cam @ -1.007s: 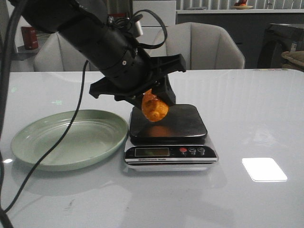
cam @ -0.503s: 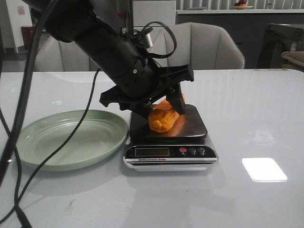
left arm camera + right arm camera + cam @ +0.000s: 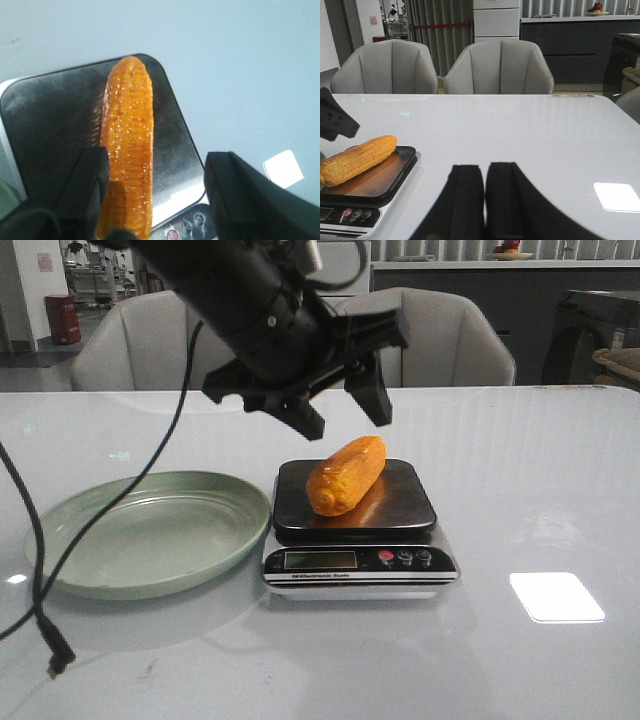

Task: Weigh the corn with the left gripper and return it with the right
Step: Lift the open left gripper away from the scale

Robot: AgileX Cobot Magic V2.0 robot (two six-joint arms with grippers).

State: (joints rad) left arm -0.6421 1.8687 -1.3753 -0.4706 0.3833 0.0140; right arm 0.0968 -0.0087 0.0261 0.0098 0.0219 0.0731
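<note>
The right gripper (image 3: 486,200) pointed nearly level above the white table (image 3: 530,135), its two black fingers (image 3: 465,200) slightly apart. At about ten o'clock from it, the corn (image 3: 357,159) lay on the dark platform of a kitchen scale (image 3: 375,186), one black finger of the left gripper (image 3: 335,122) above it. Two grey chairs (image 3: 499,67) stood behind the table.

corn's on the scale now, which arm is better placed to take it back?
Left, on position alone: the left gripper hangs open right above the corn on the scale. The right gripper is partly open and well off to the side, though the task assigns it the return.
</note>
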